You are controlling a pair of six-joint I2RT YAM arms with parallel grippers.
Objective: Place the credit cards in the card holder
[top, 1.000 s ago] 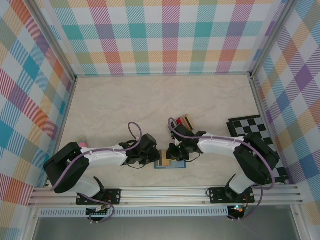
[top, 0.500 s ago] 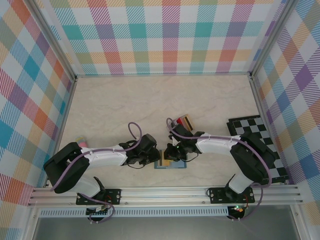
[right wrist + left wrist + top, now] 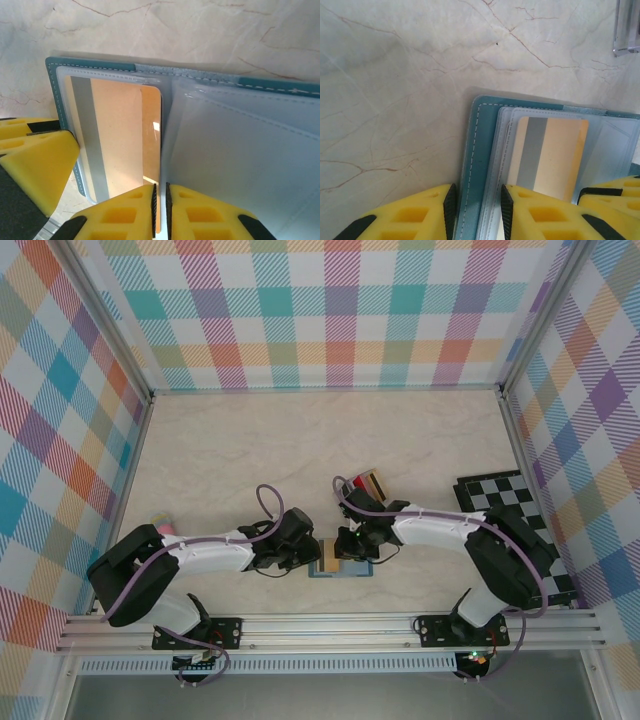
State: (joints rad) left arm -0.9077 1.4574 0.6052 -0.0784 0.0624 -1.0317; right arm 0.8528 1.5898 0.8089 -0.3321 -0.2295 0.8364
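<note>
Far left on the tabletop (image 3: 250, 450) we see a small pink object (image 3: 165, 530) by the wall, right beside the left arm. The left end effector (image 3: 477, 200) is clamped on the card holder (image 3: 470, 165), with the teal cover's left edge and the clear sleeve edges sandwiched between its yellow pads. The holder lies open and flat near the front centre of the tabletop, between the two arms, light blue inside facing up. A gold credit card (image 3: 120, 130) sits at the clear sleeve on the holder's left half, silver stripe showing (how far in it is, we cannot tell). The right end effector (image 3: 160, 192) is almost fully closed, at that card's edge but not yet gripping it. We see orange in the thin slit between its pads. Behind it a small rack of cards (image 3: 370, 483) stands apart from the holder. Far right, a chequered board (image 3: 505, 495) lies by the right wall.
</note>
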